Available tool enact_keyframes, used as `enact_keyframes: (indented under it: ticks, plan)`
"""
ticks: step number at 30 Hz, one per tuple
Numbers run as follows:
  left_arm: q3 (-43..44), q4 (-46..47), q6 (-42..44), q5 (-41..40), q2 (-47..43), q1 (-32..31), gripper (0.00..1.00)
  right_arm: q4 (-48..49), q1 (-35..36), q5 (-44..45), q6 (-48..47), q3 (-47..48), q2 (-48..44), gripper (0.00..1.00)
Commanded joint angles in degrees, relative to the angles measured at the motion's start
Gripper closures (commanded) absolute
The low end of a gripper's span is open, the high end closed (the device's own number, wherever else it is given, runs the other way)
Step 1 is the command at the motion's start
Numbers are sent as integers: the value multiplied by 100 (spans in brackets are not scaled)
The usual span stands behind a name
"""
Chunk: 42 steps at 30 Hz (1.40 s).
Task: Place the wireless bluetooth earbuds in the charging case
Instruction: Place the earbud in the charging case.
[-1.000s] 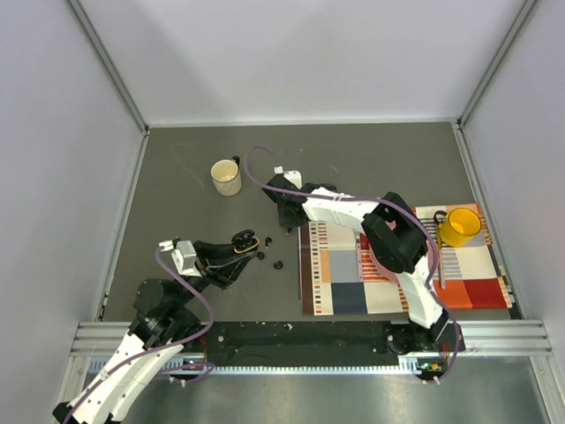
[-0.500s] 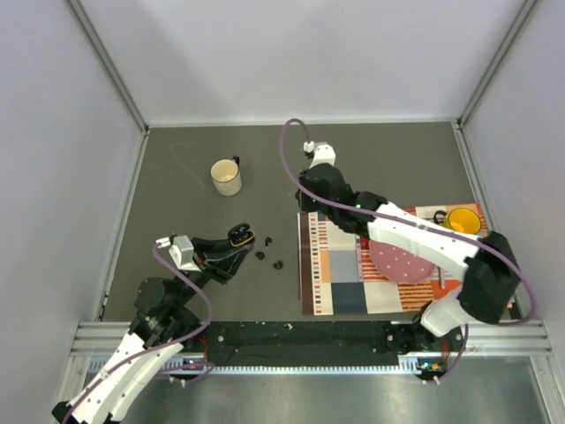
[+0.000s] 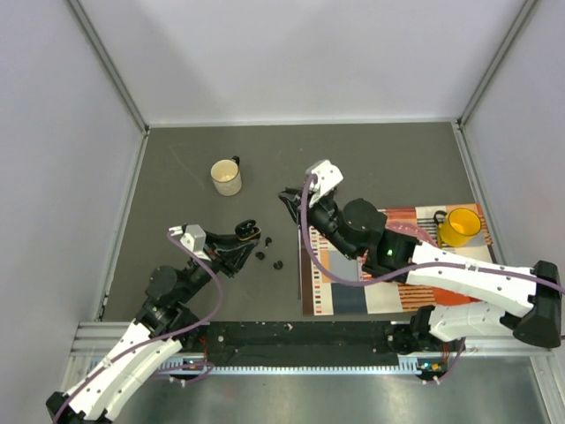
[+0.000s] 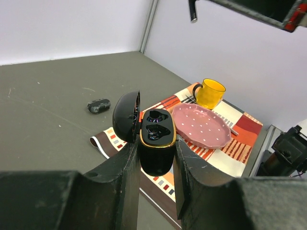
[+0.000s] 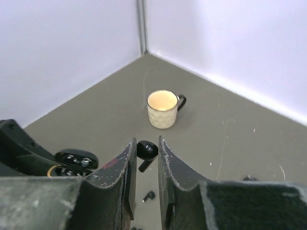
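My left gripper (image 4: 154,143) is shut on the black charging case (image 4: 157,141), held upright off the table with its lid (image 4: 126,116) hinged open. Its gold-rimmed top shows two glossy dark wells; I cannot tell whether anything sits in them. From above, the case (image 3: 244,233) is left of centre. My right gripper (image 5: 145,146) is shut on one black earbud (image 5: 147,149), stem pointing down, above the table and right of the case (image 5: 76,160). In the top view this gripper (image 3: 288,200) hovers up and right of the case. Three loose earbuds (image 3: 267,239) (image 3: 259,256) (image 3: 277,264) lie on the table below.
A cream mug (image 3: 226,177) stands at the back left. A patterned mat (image 3: 335,283) at the right carries a pink plate (image 4: 200,125) and a yellow mug (image 3: 459,226). A small black oval object (image 4: 99,105) lies on the table beyond the mat's corner.
My right arm rose from the table, swung toward the back, then came forward and left with the earbud pinched. The left gripper, holding the case, shifted slightly back and down.
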Motion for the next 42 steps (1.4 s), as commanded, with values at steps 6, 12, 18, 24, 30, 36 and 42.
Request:
enact_keyframes:
  ticks: [6, 12, 18, 24, 30, 36, 42]
  plan:
    - [266, 769, 0, 323, 225, -20, 100, 1915, 504, -655, -1092, -744, -350, 100]
    - [126, 1085, 448, 762, 93, -20, 100, 2425, 574, -1466, -943, -1131, -341, 100]
    - [99, 1094, 643, 842, 58, -20, 100, 2848, 680, -1913, -1259, -1290, -324, 100]
    - [73, 1191, 748, 886, 84, -20, 100, 2874, 768, -2205, -1435, -1281, -192, 100]
    - [99, 1261, 774, 904, 102, -20, 100, 2804, 803, -2284, -1550, -1237, -7, 100]
    - [187, 1279, 599, 904, 93, -20, 100, 2918, 821, -2152, -1646, -1229, 186, 100]
    - [196, 1279, 581, 859, 31, -20, 100, 3014, 847, -1889, -1848, -1246, 309, 100]
